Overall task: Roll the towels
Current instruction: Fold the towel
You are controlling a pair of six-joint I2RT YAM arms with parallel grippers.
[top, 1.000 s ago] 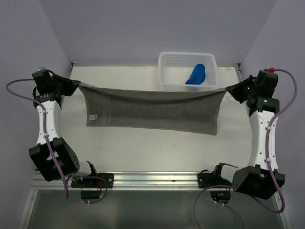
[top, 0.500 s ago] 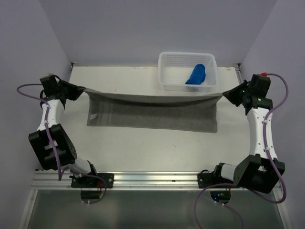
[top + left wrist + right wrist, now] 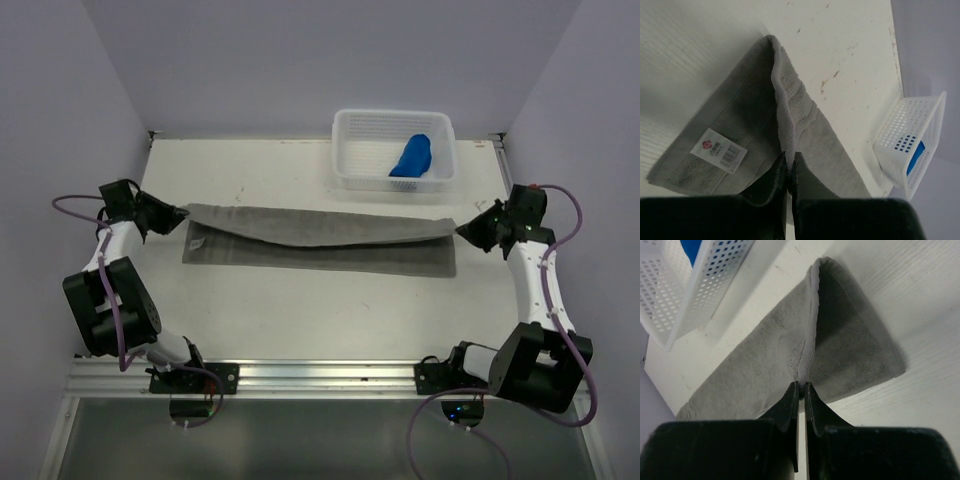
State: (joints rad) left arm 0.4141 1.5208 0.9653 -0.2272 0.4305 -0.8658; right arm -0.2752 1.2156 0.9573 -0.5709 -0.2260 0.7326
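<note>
The grey towel (image 3: pixel 320 240) lies stretched across the middle of the table, its far half folded over toward the near half. My left gripper (image 3: pixel 180 212) is shut on its left corner (image 3: pixel 785 135), low over the table. At the other end my right gripper (image 3: pixel 462 229) is shut on the right corner (image 3: pixel 807 365). A white tag (image 3: pixel 719 150) shows on the lower layer near the left end. The blue towel (image 3: pixel 412 156) sits bunched inside the white basket (image 3: pixel 345 150).
The white perforated basket (image 3: pixel 910 145) stands at the back right of the table, just beyond the towel's right half. Grey walls close in the left, right and back sides. Both arm bases sit on the rail (image 3: pixel 320 375) at the near edge.
Both grippers have come down and toward the near side with the towel's far edge. The towel, hanging taut and spread a second ago, now lies folded into a narrower strip.
</note>
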